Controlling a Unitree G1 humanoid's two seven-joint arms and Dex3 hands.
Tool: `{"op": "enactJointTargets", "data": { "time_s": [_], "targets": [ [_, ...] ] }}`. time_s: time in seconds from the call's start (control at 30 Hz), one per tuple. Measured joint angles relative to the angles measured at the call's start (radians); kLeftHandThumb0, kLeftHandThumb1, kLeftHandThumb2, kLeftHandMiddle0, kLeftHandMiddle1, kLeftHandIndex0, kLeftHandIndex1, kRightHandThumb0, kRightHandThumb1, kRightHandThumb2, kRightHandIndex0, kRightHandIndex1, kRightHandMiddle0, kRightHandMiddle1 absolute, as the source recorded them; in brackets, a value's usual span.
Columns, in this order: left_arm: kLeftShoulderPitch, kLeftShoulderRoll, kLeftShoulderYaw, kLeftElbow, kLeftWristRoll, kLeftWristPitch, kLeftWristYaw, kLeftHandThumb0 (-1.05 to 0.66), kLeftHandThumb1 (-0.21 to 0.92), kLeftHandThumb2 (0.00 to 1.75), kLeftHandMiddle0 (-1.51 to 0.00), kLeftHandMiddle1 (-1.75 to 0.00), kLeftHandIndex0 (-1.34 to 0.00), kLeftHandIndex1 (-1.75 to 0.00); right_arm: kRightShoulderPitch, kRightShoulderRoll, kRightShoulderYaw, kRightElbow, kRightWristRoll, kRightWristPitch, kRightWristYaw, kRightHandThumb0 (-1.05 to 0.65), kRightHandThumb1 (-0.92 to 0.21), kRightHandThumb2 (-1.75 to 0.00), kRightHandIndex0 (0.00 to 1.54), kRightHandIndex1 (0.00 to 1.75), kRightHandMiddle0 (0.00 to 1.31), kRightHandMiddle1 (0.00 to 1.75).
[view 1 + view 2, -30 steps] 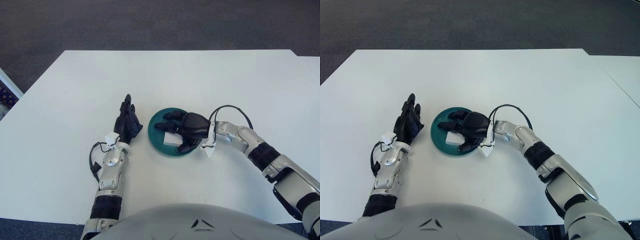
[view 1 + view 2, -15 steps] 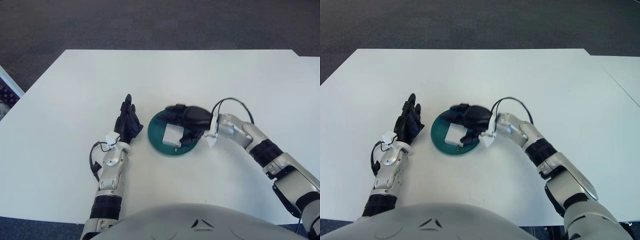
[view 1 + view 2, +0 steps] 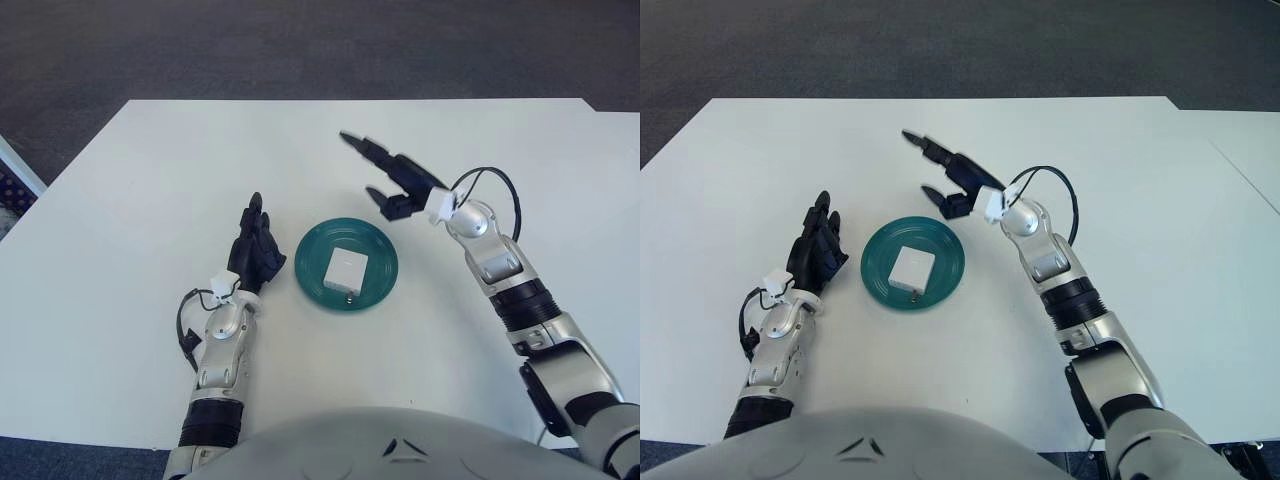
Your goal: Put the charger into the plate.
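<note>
Right hand [image 3: 392, 180] hangs above the white bench [image 3: 130, 180], just past the far rim of the green plate [image 3: 380, 280], its black fingers [image 3: 365, 148] spread apart and gripping nothing. The white charger [image 3: 345, 270] lies flat near the middle of the plate, clear of the rim on every side and touched by neither hand, its short metal prongs pointing toward the robot. Judged from that layout, the task looks done: the charger is inside the dish rather than beside it, and the empty right hand sits high and off to the far side, where it would neither knock the plate nor block the view of it. A black cable [image 3: 490, 185] loops over the right wrist. Left hand [image 3: 255, 250] shows just beside the plate on its left, fingers straight and loose, holding nothing; it appears to play no part, and whether it touches the bench cannot be told. No brand name, label or other writing can be read on the charger, the plate or the robot's arms; small white tags at both wrists are too small to make out.
</note>
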Motion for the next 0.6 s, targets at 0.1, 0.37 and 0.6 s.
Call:
{"op": "enactJointTargets", "data": {
  "time_s": [0.1,0.37,0.6],
  "targets": [
    [0.001,0.001,0.001,0.006,-0.005,-0.021,-0.006,-1.05,0.92,1.02,0.0,0.0,-0.03,-0.03,-0.005,0.011,-0.076,0.002,0.091,0.095,0.006,-1.05,-0.92,-0.92,0.0,0.0,0.02,0.01],
    [0.001,-0.003,0.001,0.038,-0.026,-0.057,-0.017,-1.05,0.92,0.96,0.0,0.0,-0.02,-0.03,0.02,0.06,-0.196,-0.067,0.211,0.235,-0.046,-1.05,-0.92,-0.92,0.0,0.0,0.0,0.0],
    [0.005,-0.013,0.0,0.045,-0.043,-0.083,-0.043,-1.05,0.92,0.94,0.0,0.0,-0.01,-0.02,0.105,0.096,-0.236,0.012,0.244,0.235,-0.036,-1.05,-0.92,-0.94,0.0,0.0,0.04,0.02]
  ]
}}
